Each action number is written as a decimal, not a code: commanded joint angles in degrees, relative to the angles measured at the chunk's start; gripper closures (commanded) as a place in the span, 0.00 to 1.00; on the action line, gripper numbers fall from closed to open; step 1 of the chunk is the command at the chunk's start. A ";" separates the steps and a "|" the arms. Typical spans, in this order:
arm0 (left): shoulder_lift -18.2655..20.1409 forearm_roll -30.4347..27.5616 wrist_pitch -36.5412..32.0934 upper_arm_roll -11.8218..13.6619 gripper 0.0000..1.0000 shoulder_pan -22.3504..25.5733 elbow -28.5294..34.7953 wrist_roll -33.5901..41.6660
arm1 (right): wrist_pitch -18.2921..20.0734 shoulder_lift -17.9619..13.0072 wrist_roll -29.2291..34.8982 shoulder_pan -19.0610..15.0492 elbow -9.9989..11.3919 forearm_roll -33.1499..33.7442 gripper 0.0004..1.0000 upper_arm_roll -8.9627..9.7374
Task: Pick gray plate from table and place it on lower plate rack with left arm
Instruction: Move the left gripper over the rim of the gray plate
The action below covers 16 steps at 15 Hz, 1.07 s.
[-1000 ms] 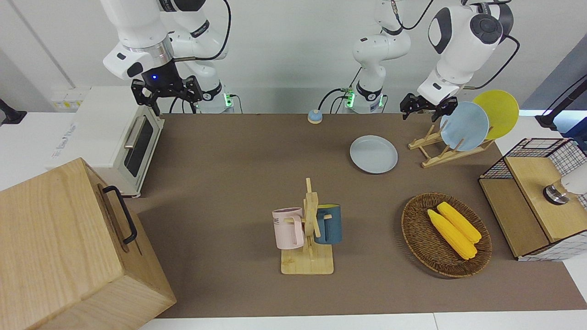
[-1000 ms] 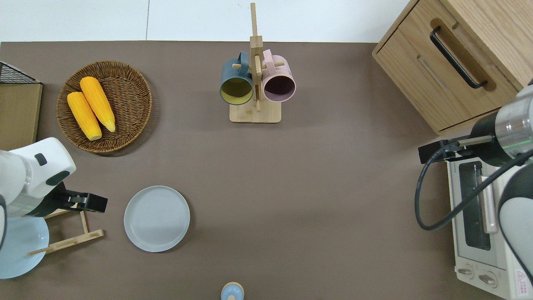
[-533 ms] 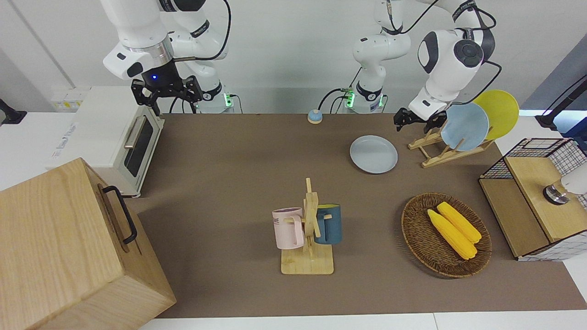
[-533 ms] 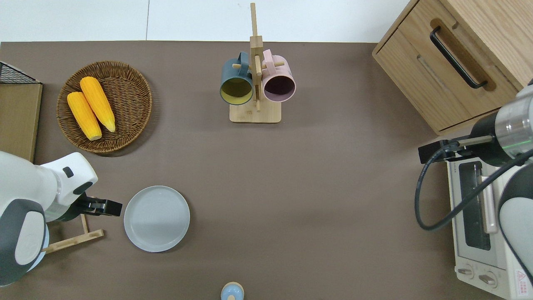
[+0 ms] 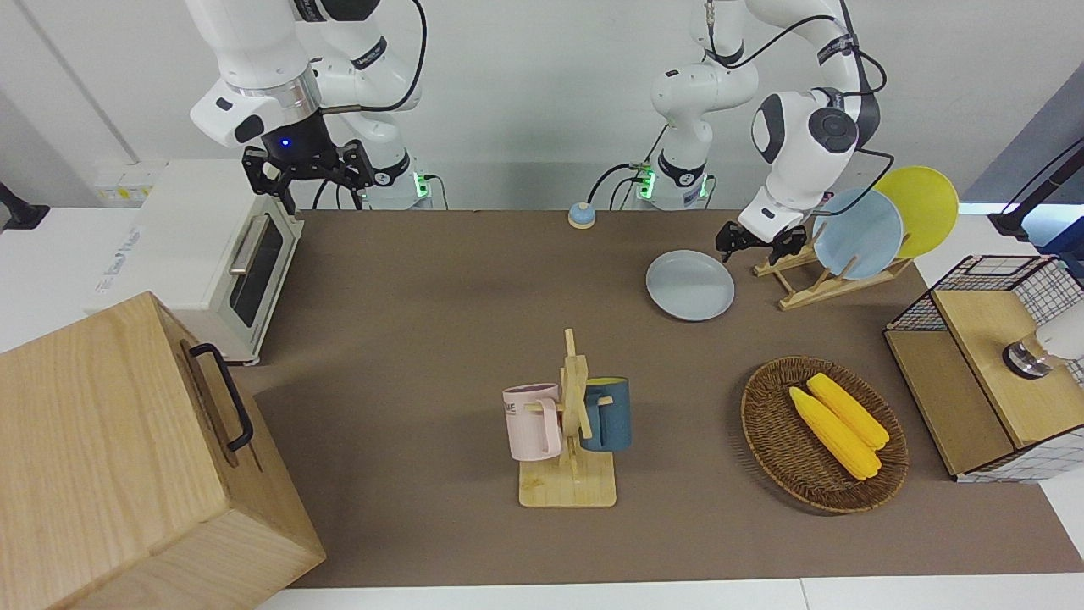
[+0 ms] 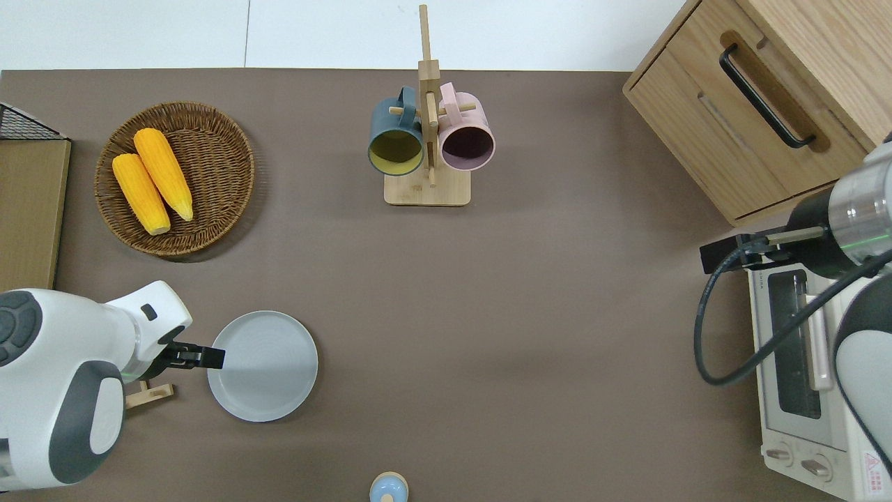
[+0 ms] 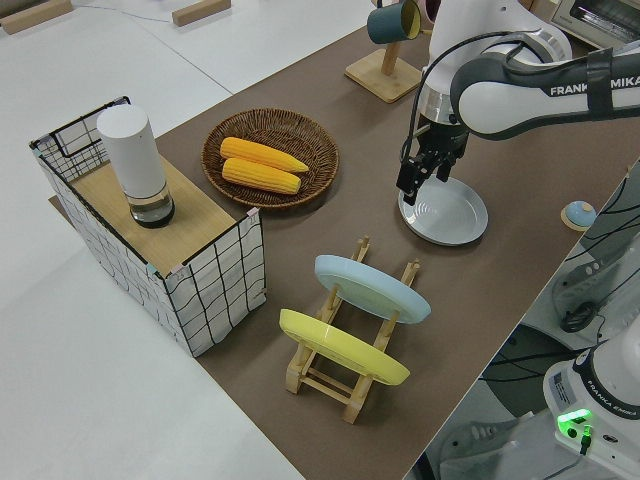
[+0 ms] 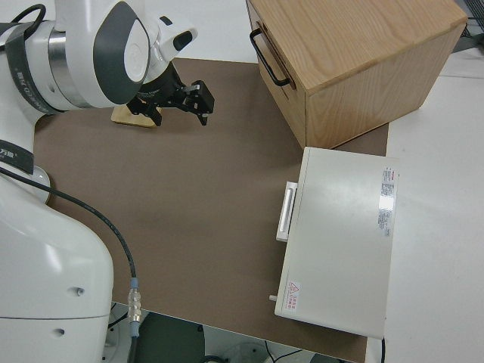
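Note:
The gray plate lies flat on the brown table mat; it also shows in the overhead view and in the left side view. My left gripper is open and empty. It hangs low over the plate's rim on the rack's side, as the overhead view and the left side view show. The light-wood plate rack stands beside the plate, toward the left arm's end of the table. Its upper slots hold a sky-blue plate and a yellow plate; its lower slots hold nothing. My right arm is parked, its gripper open.
A mug tree with a pink and a blue mug stands mid-table. A wicker basket holds two corn cobs. A wire-sided box, a toaster oven, a wooden cabinet and a small bell ring the table.
My left gripper has swung down from above the rack toward the gray plate and now hangs over its rim. The right arm has not moved.

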<state>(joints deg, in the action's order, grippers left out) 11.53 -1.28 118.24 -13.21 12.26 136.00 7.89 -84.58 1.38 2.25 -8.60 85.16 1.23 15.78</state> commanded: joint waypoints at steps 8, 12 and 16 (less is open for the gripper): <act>-5.46 0.40 19.39 0.56 0.01 -0.48 10.95 0.55 | 0.82 -0.15 0.73 -1.16 -0.52 0.09 0.02 1.00; -8.10 0.40 22.11 0.56 0.01 -0.66 10.95 0.46 | 0.82 -0.15 0.73 -1.07 -0.52 0.09 0.02 1.00; -8.37 0.40 22.12 0.56 0.08 -0.66 10.95 0.46 | 0.82 -0.07 0.73 -1.07 -0.52 0.09 0.02 1.00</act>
<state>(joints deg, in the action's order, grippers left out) 3.70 -1.28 138.83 -13.20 12.25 146.40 7.96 -84.58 1.38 2.25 -8.60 85.16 1.23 15.78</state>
